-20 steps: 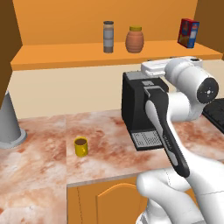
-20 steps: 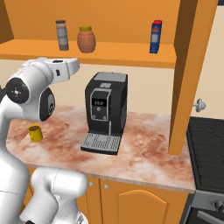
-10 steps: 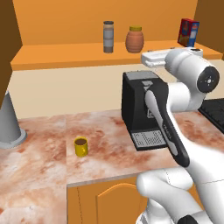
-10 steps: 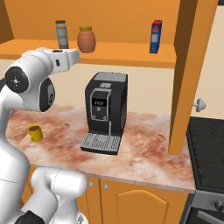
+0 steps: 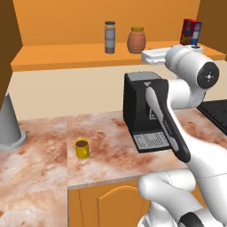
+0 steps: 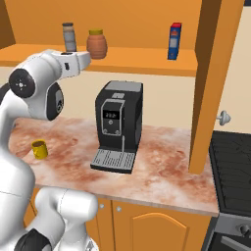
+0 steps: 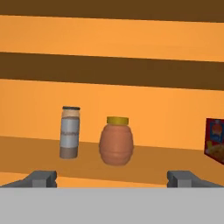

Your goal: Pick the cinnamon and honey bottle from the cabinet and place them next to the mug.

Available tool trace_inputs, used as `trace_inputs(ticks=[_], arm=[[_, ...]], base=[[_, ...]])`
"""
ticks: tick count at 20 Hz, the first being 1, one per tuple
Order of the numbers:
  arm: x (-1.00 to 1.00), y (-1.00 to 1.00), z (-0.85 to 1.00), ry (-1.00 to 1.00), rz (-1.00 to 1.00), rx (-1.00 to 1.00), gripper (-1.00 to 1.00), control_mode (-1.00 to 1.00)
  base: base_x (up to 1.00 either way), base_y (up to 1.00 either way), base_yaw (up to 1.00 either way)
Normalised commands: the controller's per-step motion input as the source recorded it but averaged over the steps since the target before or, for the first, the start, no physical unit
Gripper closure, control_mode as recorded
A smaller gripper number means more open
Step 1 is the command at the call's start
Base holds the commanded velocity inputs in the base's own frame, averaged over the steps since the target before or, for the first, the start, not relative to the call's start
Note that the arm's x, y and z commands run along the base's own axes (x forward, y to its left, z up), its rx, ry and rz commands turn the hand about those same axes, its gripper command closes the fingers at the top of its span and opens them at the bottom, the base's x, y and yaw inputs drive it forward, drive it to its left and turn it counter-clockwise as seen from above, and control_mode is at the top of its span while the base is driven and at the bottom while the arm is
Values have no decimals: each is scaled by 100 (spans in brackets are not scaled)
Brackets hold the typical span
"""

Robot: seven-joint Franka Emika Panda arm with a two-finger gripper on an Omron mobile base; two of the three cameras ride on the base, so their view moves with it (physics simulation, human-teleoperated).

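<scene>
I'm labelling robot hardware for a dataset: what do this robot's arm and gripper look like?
The arm is glossy white with rounded, bulbous links and dark grey joint caps; a black strip runs along its forearm. No cables show. The gripper has two small, dark grey, blocky fingertips.

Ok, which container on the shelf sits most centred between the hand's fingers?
The honey bottle: squat, brown, yellow-lidded, between the slim grey cinnamon and the red-and-blue box.
</scene>
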Motion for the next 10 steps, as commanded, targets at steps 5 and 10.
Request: trace_inputs(ticks=[5, 10], arm=[[12, 0, 0, 0, 0, 0, -100, -100], [30, -1, 0, 1, 0, 0, -100, -100]], base=[[0, 0, 0], [0, 0, 0]])
